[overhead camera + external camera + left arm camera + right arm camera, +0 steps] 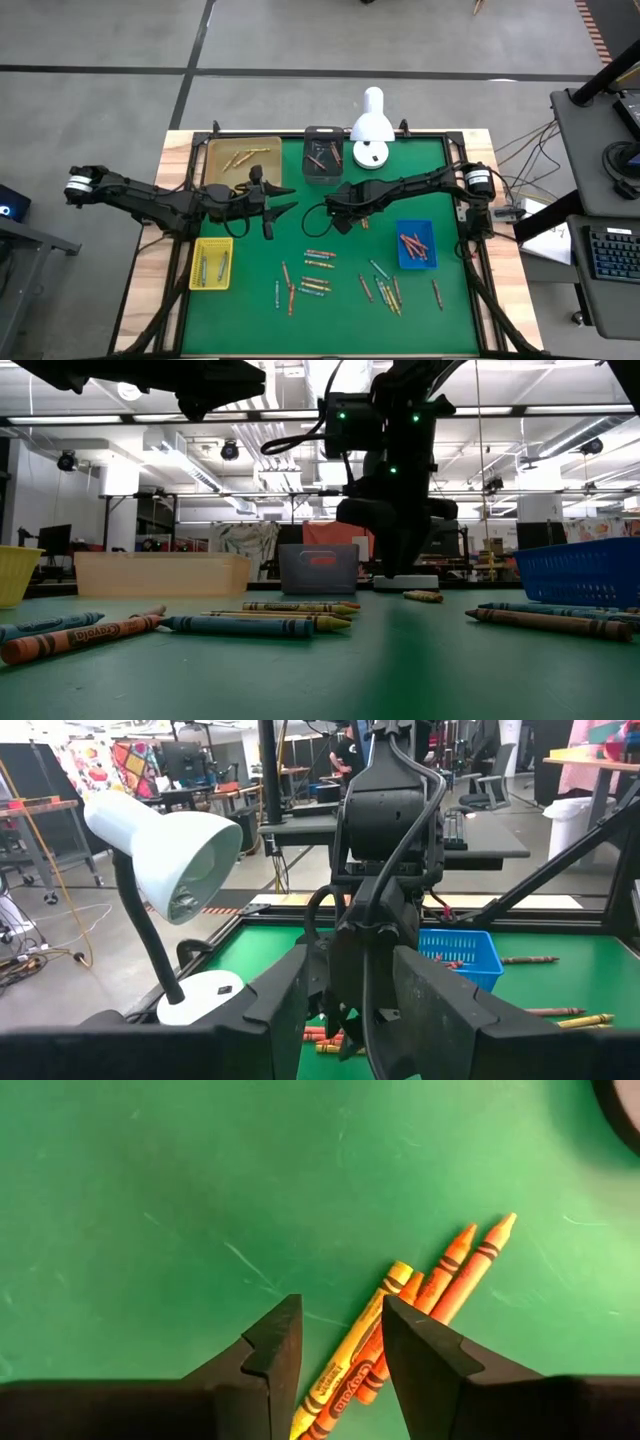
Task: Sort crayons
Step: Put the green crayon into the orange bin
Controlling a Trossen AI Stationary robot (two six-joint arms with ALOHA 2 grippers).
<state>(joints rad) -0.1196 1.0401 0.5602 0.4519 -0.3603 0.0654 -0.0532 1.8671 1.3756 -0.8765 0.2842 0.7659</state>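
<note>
The green table mat [300, 310] is framed by a wooden border on all sides. Along the far edge stand a tan tray [243, 160] holding yellowish crayons, a dark grey bin [322, 155] with a few reddish ones, and a white desk lamp [371, 128]. A yellow tray [211, 263] sits against the left edge; a blue tray [416, 244] sits toward the right edge and holds red-orange crayons.

The crayons [318, 285] still loose lie scattered across the near half of the mat, between the yellow and blue trays, singly and in small clusters. Open mat remains along the near edge and in the near left corner.

The left gripper [282, 198] hangs above the mat just right of the tan tray, fingers spread apart and holding nothing.

The right gripper [340, 1342] is at the mat's centre, pointing down, fingers parted with a narrow gap. Directly below that gap lies a tight cluster of one yellow crayon [345, 1350] and three orange crayons [455, 1280], touching side by side; the fingers are not closed on any of them.

In the low view, wrappers with printed labels show on the nearest crayons.
</note>
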